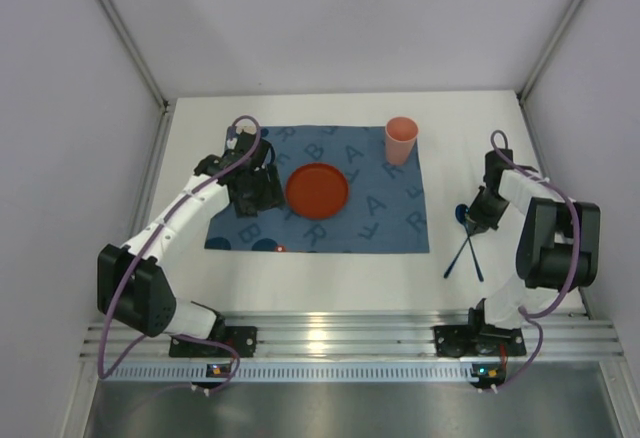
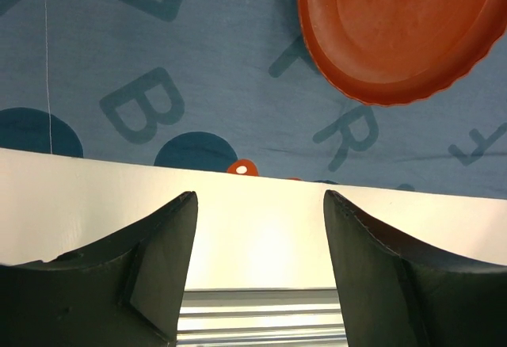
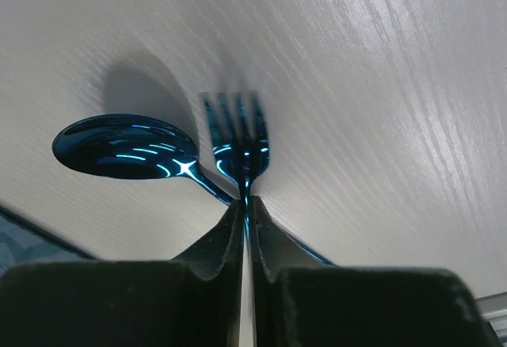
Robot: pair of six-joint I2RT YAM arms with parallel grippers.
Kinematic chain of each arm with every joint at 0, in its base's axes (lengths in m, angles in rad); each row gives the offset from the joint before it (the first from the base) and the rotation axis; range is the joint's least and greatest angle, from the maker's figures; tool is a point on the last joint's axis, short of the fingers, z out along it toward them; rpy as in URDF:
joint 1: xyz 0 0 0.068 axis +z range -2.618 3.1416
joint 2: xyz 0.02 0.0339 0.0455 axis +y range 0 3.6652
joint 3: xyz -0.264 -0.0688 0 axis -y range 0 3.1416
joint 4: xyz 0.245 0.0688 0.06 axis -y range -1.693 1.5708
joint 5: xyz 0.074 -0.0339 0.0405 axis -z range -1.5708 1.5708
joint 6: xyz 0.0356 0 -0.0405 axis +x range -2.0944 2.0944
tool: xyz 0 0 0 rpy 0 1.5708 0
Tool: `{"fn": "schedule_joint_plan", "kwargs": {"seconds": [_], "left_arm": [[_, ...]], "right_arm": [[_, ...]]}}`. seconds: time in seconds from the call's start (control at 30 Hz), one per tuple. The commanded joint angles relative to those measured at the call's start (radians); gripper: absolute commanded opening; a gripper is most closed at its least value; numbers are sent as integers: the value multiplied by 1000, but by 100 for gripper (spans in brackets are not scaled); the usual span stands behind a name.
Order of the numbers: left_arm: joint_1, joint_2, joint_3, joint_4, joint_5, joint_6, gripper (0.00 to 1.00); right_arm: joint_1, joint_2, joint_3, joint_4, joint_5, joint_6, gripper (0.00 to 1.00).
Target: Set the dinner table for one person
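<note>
On the white table (image 1: 320,278) a blue lettered mat (image 1: 400,228) lies flat. Bare tabletop shows past all four mat edges, and a ribbed rail (image 1: 340,343) runs along the table edge on the mat's near side, by the arm bases. Red plate (image 1: 317,190): at the mat's middle, resting on the cloth. Pink cup (image 1: 401,140): upright, mouth up, at the mat's far right corner, apart from the plate. Left gripper (image 1: 262,198): above the mat's left part, just beside the plate. Its fingers (image 2: 158,276) stand apart with nothing between them, and its wrist view shows the mat's near edge and bare table in the gap. A small red-orange spot (image 2: 242,168) sits at that near edge; what it is cannot be told. Right gripper (image 1: 473,223): off the mat's right edge, low over bare table. Its fingers (image 3: 218,244) are pinched together on the neck of a glossy blue fork (image 3: 238,137), just behind the tines. A matching spoon (image 3: 123,149) lies beside the fork on the mat side, bowl on the table. Its handle passes under the fingers and crosses the fork's handle. Whether the fork is clear of the surface cannot be told.
</note>
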Motion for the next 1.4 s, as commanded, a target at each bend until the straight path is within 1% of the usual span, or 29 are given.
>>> {"fn": "schedule_joint_plan", "kwargs": {"seconds": [0.0, 0.1, 0.23, 0.27, 0.33, 0.47, 0.53, 0.57, 0.6, 0.67, 0.7, 0.77, 0.83, 0.87, 0.9, 1.0, 1.03, 1.07, 1.1, 1.13, 1.17, 1.2, 1.37], "left_arm": [[5, -44, 28, -29, -15, 0, 70], [5, -43, 28, -31, -7, -2, 70], [5, -41, 26, -18, 7, -4, 70], [5, -39, 25, -14, 10, -4, 70], [5, -35, 23, -8, 17, -3, 70], [5, -30, 33, 9, 30, 0, 71], [5, -33, 46, 11, 19, 6, 73], [5, -38, 51, 11, 14, 9, 73], [5, -39, 60, 12, 10, 15, 77], [5, -49, 72, 11, -2, 23, 80], [5, -55, 76, 9, -6, 26, 82], [6, -61, 82, 3, -16, 29, 82], [6, -81, 85, -6, -21, 27, 82], [6, -90, 80, -6, -29, 27, 82], [6, -99, 77, -6, -35, 29, 82], [8, -133, 63, -9, -55, 38, 83], [8, -145, 60, -14, -55, 42, 83], [8, -150, 57, -18, -55, 44, 83], [8, -156, 54, -24, -53, 43, 83], [8, -171, 50, -27, -43, 43, 83], [8, -177, 34, -28, -38, 41, 83], [8, -187, 28, -28, -33, 36, 83], [8, -245, -7, -40, -10, 32, 83]], "right_arm": [[-1, 104, -44, 133, 85, -2, 0], [-1, 88, -33, 122, 96, -3, 0], [15, 0, 10, 50, 125, 5, 0], [21, -41, 40, 1, 135, 11, 0], [39, -87, 71, -45, 156, 17, 0], [85, -211, 151, -169, 146, 41, 0], [130, -257, 205, -209, 140, 69, 0], [172, -271, 221, -241, 134, 77, 0], [214, -284, 252, -257, 133, 90, 0], [255, -317, 283, -289, 120, 126, 0], [295, -327, 292, -301, 122, 139, 0], [325, -359, 304, -314, 108, 167, 0], [360, -379, 304, -295, 51, 190, 0], [378, -383, 306, -257, 28, 198, 0], [424, -379, 317, -251, 22, 206, 0], [489, -321, 367, -263, 69, 215, 0], [490, -298, 373, -275, 88, 222, 0], [490, -287, 367, -272, 108, 224, 8], [489, -276, 364, -271, 155, 224, 18], [484, -244, 361, -266, 174, 210, 26], [480, -227, 354, -261, 192, 201, 46], [461, -210, 352, -260, 211, 190, 52], [363, -141, 257, -168, 208, 137, 53]]}}
